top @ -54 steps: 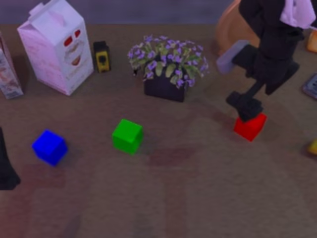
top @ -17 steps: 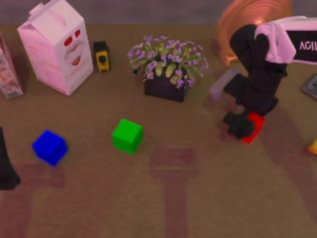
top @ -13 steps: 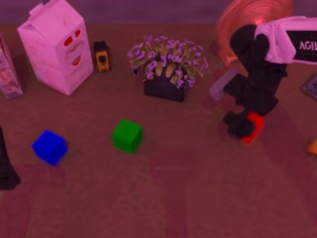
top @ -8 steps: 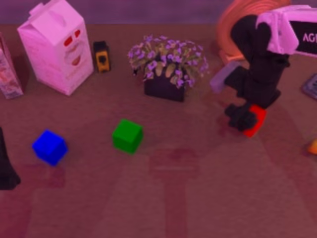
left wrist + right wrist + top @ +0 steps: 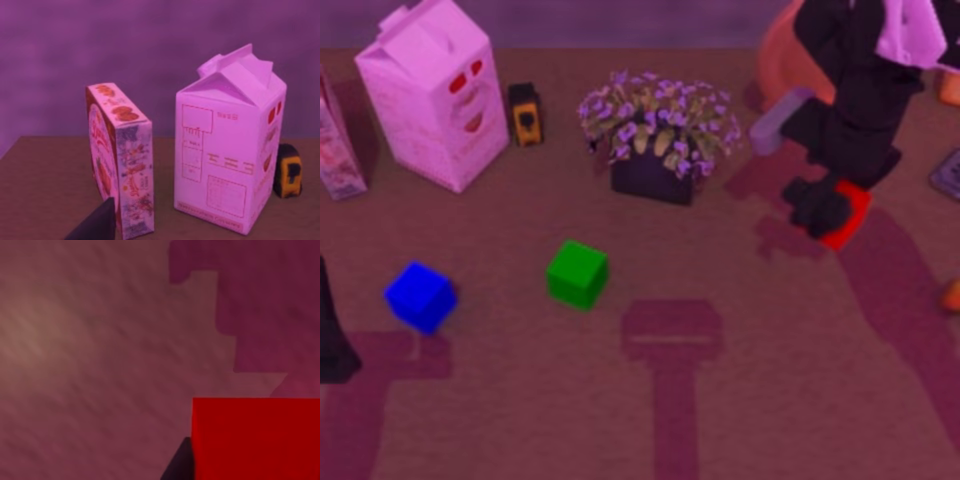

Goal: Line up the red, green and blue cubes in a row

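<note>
Right gripper point(image 5: 823, 207), at the table's right side just in front of the potted plant's line: jaws are clamping the small matte bright-red cube point(image 5: 850, 215). The cube's shadow is lying apart from it on the tabletop, so it is judged to be hanging clear of the surface. In the right wrist view the red cube point(image 5: 255, 437) is filling the near corner with one dark finger point(image 5: 180, 462) pressing its side; bare brown table point(image 5: 75, 340) is showing beyond. Holding it aloft is probably for carrying it leftward toward the other two, so the row can form there.

Small matte bright-green cube point(image 5: 577, 274) is resting on the table near the middle, apart from everything. Small matte deep-blue cube point(image 5: 420, 296) is resting well to its left, slightly nearer the front edge. These two are roughly level with each other, so a natural slot for the red one is judged to be on the green one's right.

Left gripper point(image 5: 332, 345) is sitting idle at the left edge; whether its fingers are apart or together cannot be told.

Count: three cubes, one of each colour. One tall white milk carton point(image 5: 432, 92), one flat printed cardboard box point(image 5: 120, 160) just beside it, one small yellow-and-black object point(image 5: 525, 114), one dark pot of purple flowers point(image 5: 658, 135). Two arms.
</note>
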You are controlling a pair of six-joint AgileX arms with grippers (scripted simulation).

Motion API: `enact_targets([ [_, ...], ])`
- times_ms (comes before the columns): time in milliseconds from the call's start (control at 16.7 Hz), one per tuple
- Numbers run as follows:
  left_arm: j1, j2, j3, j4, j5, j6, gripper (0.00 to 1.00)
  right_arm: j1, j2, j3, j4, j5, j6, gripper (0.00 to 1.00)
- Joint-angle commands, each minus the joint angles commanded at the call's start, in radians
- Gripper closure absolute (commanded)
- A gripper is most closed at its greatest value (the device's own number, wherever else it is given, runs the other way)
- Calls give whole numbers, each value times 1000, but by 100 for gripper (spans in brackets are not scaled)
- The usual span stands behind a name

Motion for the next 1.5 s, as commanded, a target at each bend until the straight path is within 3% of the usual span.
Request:
enact_targets([
  [180,0,0,0,0,0,0,0,10,10,10,-4,0,-2,100],
  [300,0,0,0,0,0,0,0,65,29,49,-24,0,-11,100],
  [960,0,0,0,0,0,0,0,599,177,370,-199,-2,-76,100],
  [1500,0,0,0,0,0,0,0,632,183,350,-166,-2,-79,100],
])
